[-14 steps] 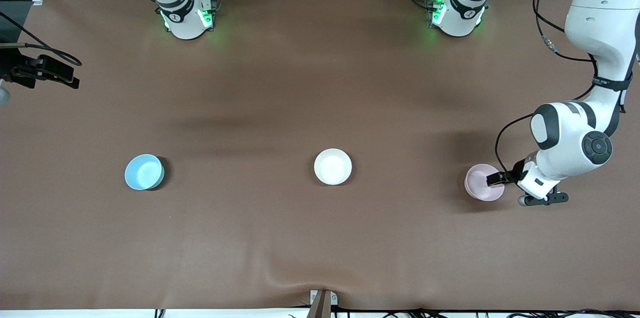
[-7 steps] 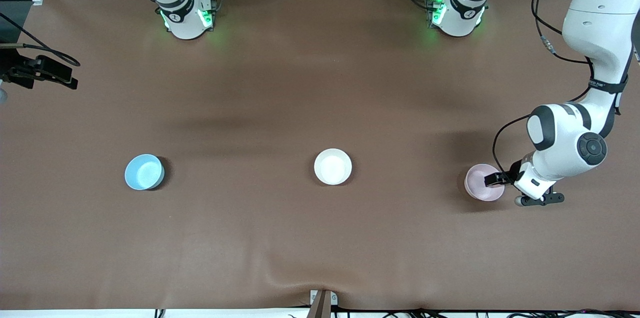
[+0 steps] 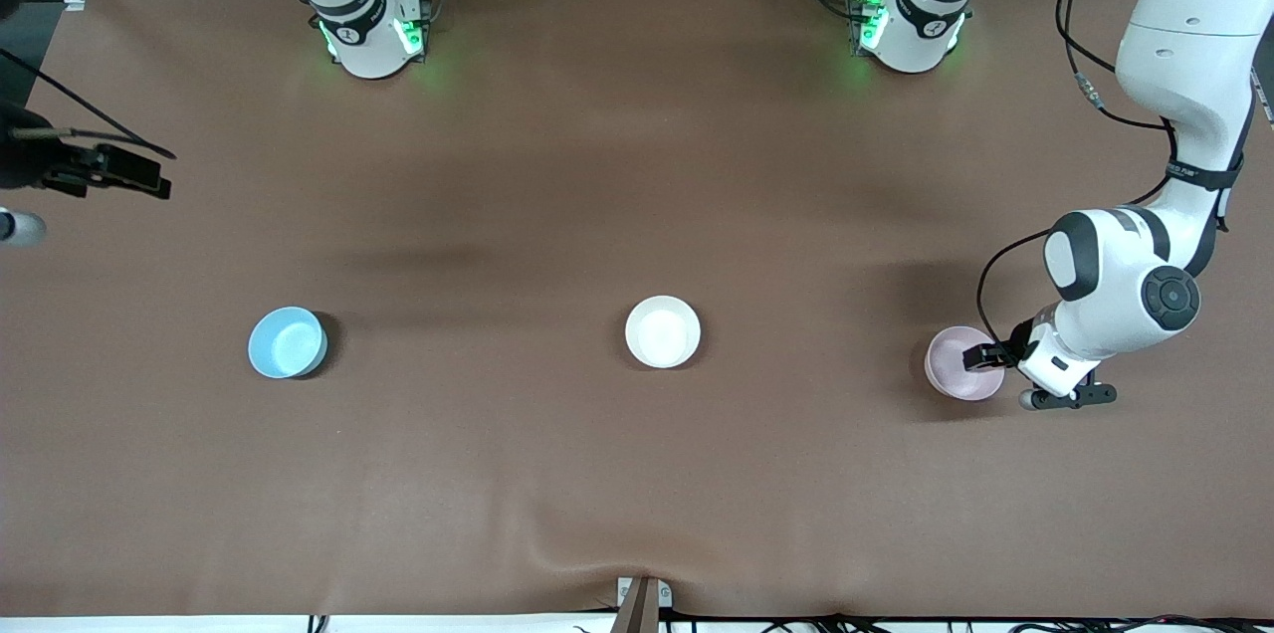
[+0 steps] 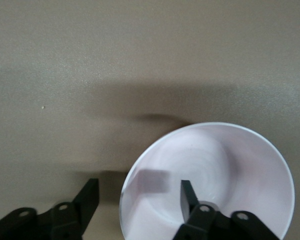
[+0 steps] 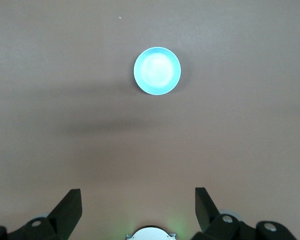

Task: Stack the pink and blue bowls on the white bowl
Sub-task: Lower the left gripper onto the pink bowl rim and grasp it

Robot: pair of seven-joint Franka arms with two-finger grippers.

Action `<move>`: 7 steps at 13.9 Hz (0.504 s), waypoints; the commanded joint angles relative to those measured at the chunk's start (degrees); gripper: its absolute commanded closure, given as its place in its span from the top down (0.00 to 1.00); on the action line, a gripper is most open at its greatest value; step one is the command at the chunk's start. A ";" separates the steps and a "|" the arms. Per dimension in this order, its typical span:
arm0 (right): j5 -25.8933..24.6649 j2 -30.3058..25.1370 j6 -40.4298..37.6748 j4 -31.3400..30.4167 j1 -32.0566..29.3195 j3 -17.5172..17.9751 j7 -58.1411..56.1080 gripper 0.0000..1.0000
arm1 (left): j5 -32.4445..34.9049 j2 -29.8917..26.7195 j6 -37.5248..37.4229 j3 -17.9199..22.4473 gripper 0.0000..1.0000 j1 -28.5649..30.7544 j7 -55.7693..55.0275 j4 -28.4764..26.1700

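The pale pink bowl (image 3: 954, 364) sits on the table at the left arm's end. My left gripper (image 3: 982, 355) is down at it and open, one finger inside the bowl and one outside, straddling the rim on the side away from the white bowl. The left wrist view shows the pink bowl (image 4: 225, 175) and the left gripper (image 4: 139, 186) with the rim between the fingers, not pinched. The white bowl (image 3: 663, 331) sits mid-table. The blue bowl (image 3: 288, 342) sits toward the right arm's end. My right gripper (image 3: 109, 171) hangs open at that end's edge, empty (image 5: 138, 197), with the blue bowl (image 5: 157, 70) far below it.
The two arm bases (image 3: 370, 31) (image 3: 908, 26) stand along the table's back edge. The brown cloth has a raised wrinkle (image 3: 597, 538) near the front edge, above a small bracket (image 3: 642, 598).
My left gripper has come down slightly, staying over the pink bowl's rim. My right gripper has drifted a little. The bowls have not moved.
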 commanded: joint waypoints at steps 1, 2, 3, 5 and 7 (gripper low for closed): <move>0.04 3.30 0.03 0.93 -2.07 0.34 -0.58 1.00 | 1.16 -0.23 1.02 -0.14 0.66 0.11 0.35 -0.75; -0.13 4.10 0.38 0.93 -2.33 0.34 -0.67 1.00 | 1.16 -0.31 1.02 -0.15 0.61 0.12 0.35 -0.75; -0.13 5.24 1.17 0.93 -2.25 0.34 -0.67 1.00 | 1.16 -0.31 1.02 -0.06 0.48 -0.23 0.26 -0.57; -0.40 6.91 2.84 0.75 -2.25 0.25 -0.50 1.00 | 1.24 -0.75 0.93 -0.15 0.12 -0.41 0.52 -0.39; -0.66 8.58 3.90 0.75 -2.60 0.25 -0.58 1.00 | 1.16 -0.93 0.93 -0.49 0.00 -0.24 1.22 -0.22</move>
